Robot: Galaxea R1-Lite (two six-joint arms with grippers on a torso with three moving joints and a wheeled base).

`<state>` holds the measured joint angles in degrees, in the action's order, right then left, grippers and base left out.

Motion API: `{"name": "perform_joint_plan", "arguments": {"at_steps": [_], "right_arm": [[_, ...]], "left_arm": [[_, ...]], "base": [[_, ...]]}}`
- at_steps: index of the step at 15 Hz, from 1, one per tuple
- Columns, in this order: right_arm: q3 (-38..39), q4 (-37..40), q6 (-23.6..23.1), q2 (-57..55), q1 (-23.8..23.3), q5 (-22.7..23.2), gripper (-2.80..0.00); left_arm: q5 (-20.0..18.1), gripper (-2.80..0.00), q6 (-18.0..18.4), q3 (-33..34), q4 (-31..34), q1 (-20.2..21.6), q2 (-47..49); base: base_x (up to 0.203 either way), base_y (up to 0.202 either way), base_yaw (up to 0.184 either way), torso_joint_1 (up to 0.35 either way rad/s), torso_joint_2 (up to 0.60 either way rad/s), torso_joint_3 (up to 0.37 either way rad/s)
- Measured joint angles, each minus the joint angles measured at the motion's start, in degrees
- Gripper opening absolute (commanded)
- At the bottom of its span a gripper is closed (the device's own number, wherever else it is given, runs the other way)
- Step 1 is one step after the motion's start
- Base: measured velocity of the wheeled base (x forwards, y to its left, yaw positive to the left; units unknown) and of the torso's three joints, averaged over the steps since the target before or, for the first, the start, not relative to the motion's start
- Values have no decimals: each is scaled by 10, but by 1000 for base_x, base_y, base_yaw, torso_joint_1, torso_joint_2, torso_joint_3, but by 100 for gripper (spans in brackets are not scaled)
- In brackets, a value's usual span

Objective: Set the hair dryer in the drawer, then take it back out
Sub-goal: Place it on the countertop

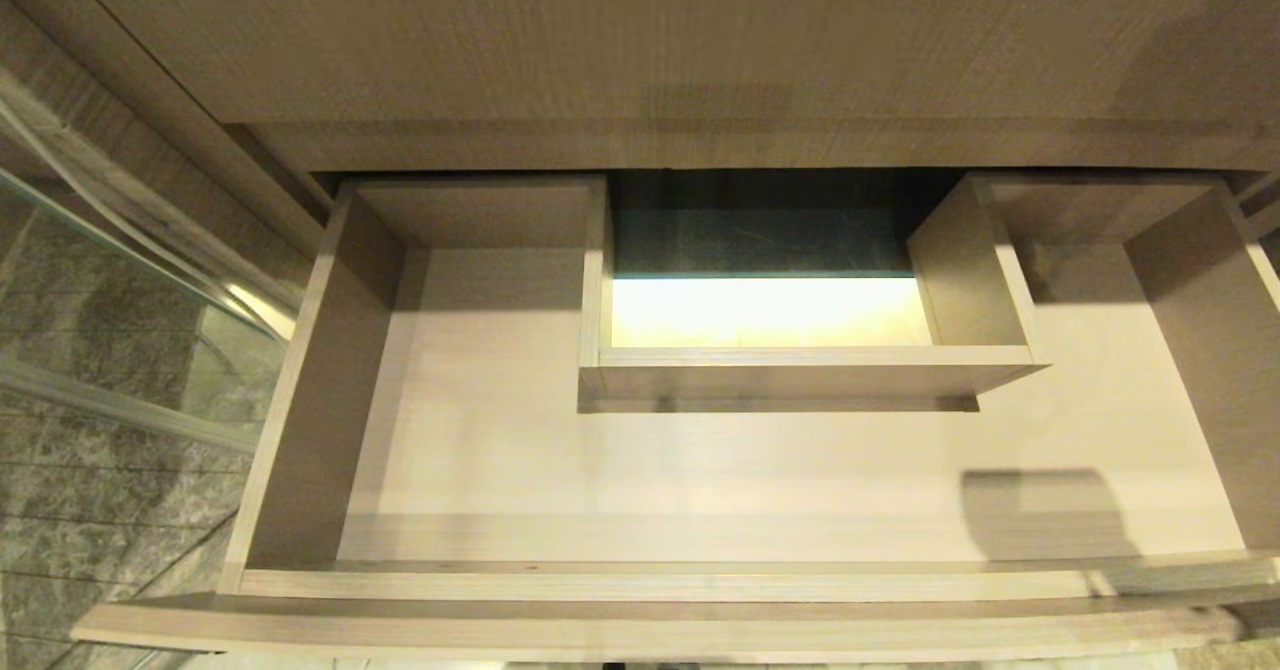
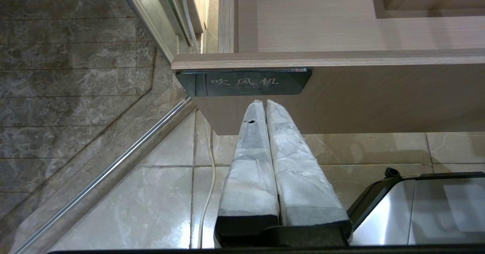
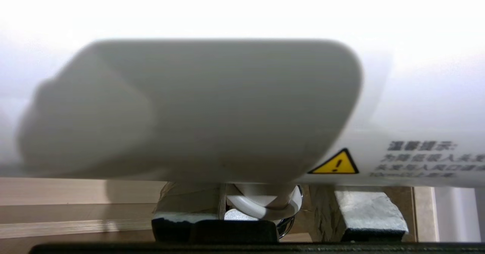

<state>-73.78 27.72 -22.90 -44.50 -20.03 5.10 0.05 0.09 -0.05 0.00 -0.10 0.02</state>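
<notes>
Head view: drawer (image 1: 640, 480) pulled fully out, floor bare; boxed rectangular cut-out (image 1: 790, 295) mid-back, lit from below. Wood-grain panel (image 1: 640, 40) above. Glass partition (image 1: 130, 280) and dark marble tiles (image 1: 90, 510) to robot's left. Square shadow on drawer floor near front right. No arm in sight.

Left wrist view: left gripper (image 2: 264, 104) parked below drawer front, wrapped fingers (image 2: 254, 163) pressed together, empty, tips just under the dark label (image 2: 246, 82). Pale floor tiles (image 2: 151, 193), white cable (image 2: 206, 193), robot base (image 2: 416, 208) alongside.

Right wrist view: hair dryer (image 3: 212, 106) fills the frame, held in right gripper (image 3: 282, 204), fingers (image 3: 371, 212) clamped either side of its handle. Yellow warning sticker (image 3: 337, 163) on white body. Drawer wood visible beneath.
</notes>
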Motion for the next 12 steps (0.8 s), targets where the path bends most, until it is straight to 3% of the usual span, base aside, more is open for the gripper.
{"name": "perform_joint_plan", "arguments": {"at_steps": [4,8,12], "right_arm": [[-5,-1,0,11,0,2,-280],[-7,-5,-1,15,-1,1,-280],[-8,-9,-7,14,-1,2,-280]], "left_arm": [[0,-280,-1,0,0,0,0],[0,-280,0,0,1,1,0],[0,-280,0,0,-1,0,0]], "base": [[0,0,0,36,-57,-9],[0,0,0,224,-104,-119],[0,0,0,193,-562,-195]]}}
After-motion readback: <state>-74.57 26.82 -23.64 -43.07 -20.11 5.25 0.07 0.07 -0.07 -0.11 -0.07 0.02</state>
